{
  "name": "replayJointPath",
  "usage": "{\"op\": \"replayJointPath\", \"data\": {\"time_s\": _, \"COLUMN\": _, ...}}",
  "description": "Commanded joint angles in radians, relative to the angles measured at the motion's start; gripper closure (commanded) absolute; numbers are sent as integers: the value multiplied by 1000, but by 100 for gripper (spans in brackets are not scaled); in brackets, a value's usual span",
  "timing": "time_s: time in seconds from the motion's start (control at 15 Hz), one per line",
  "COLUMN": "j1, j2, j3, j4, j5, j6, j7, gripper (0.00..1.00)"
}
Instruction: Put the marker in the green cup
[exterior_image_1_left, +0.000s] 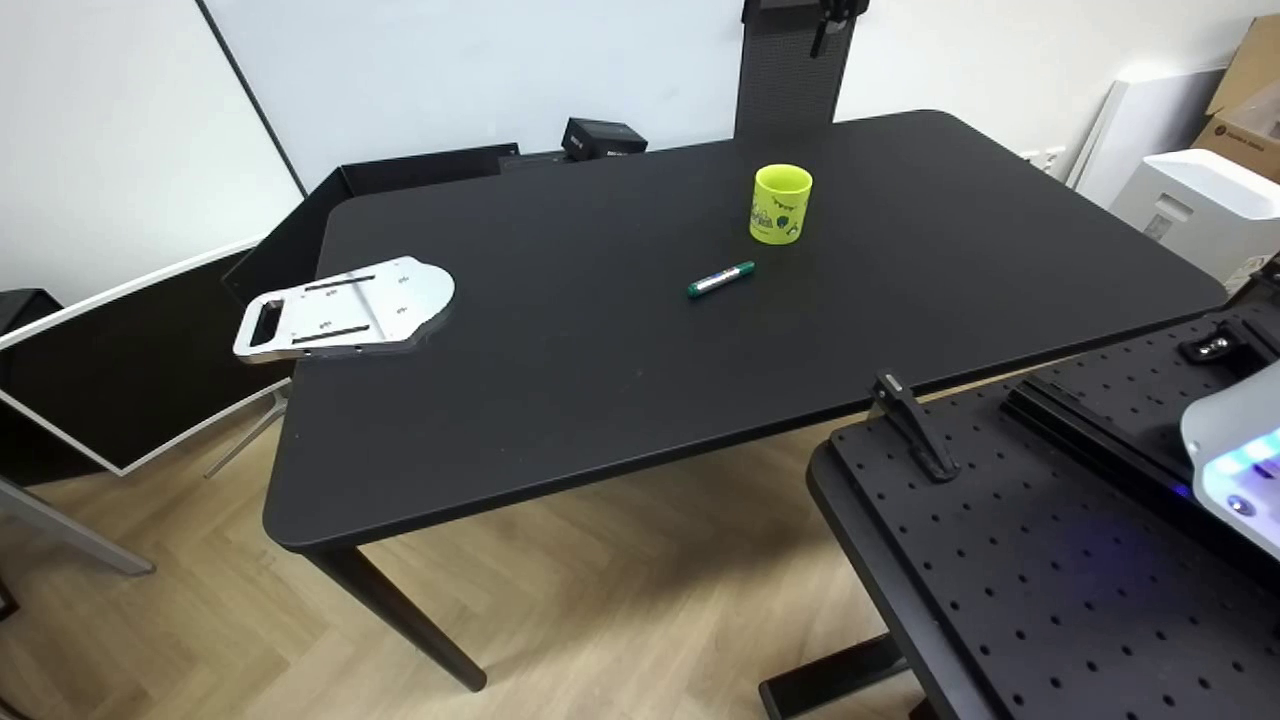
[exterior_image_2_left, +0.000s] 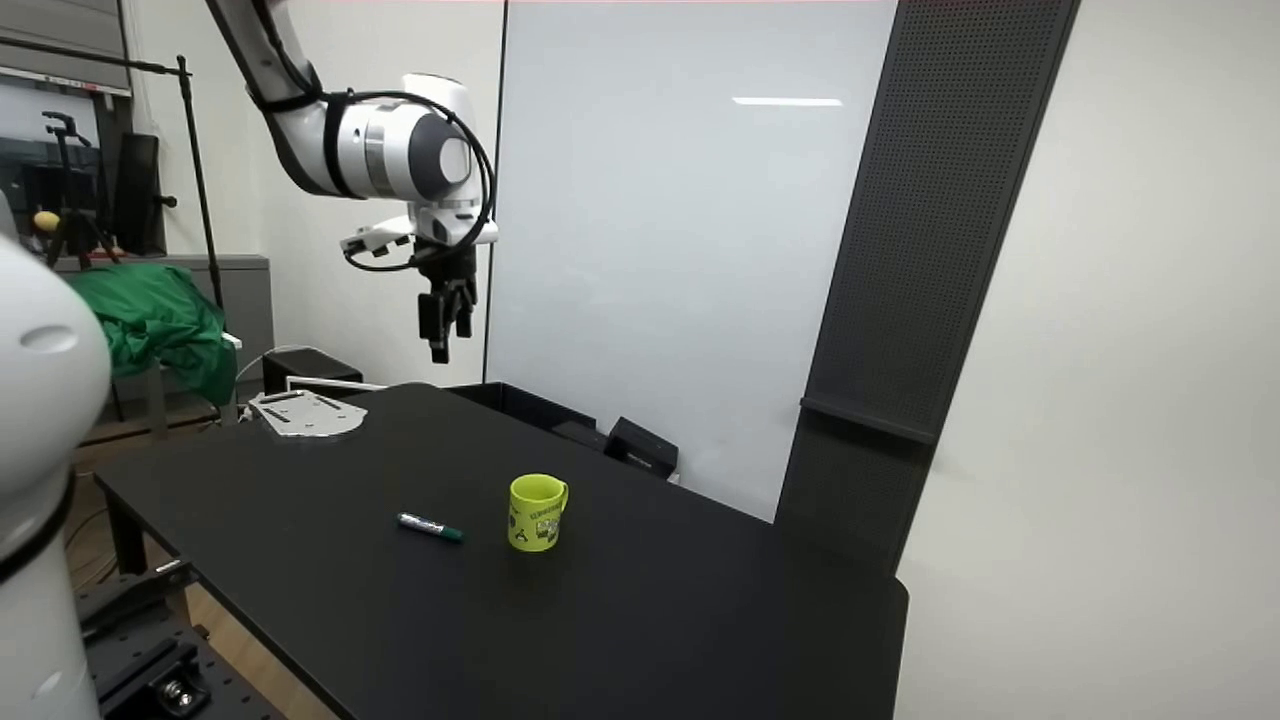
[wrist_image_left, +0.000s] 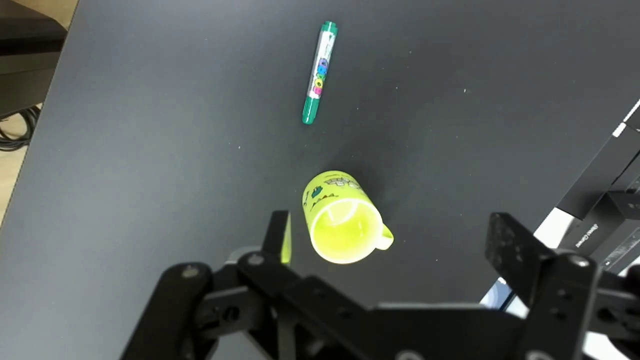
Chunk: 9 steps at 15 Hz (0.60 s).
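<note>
The marker (exterior_image_1_left: 720, 280), white with dark teal-green ends, lies flat on the black table in both exterior views (exterior_image_2_left: 430, 527). It also lies near the top of the wrist view (wrist_image_left: 320, 70). The green cup (exterior_image_1_left: 780, 208), bright yellow-green with printed drawings and a handle, stands upright beside the marker, apart from it (exterior_image_2_left: 535, 515). In the wrist view the cup (wrist_image_left: 345, 225) shows its open mouth, and I see no marker in it. My gripper (wrist_image_left: 390, 235) is open, its fingers wide apart with nothing between them. In an exterior view the gripper (exterior_image_2_left: 447, 325) hangs well above the table.
The black table (exterior_image_1_left: 520, 400) carries a flat white and grey plate (exterior_image_1_left: 350, 305) at one end, overhanging the edge. Black boxes (exterior_image_2_left: 640, 447) stand behind the far edge by a whiteboard (exterior_image_2_left: 680, 250). A perforated black base table (exterior_image_1_left: 1050, 560) adjoins the near side.
</note>
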Motion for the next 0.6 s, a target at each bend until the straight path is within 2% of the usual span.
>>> {"op": "replayJointPath", "data": {"time_s": 0.0, "j1": 48, "j2": 12, "j3": -45, "j4": 6, "j5": 6, "j6": -1, "j7": -6, "gripper": 0}}
{"op": "replayJointPath", "data": {"time_s": 0.53, "j1": 55, "j2": 11, "j3": -57, "j4": 5, "j5": 7, "j6": -2, "j7": -11, "gripper": 0}}
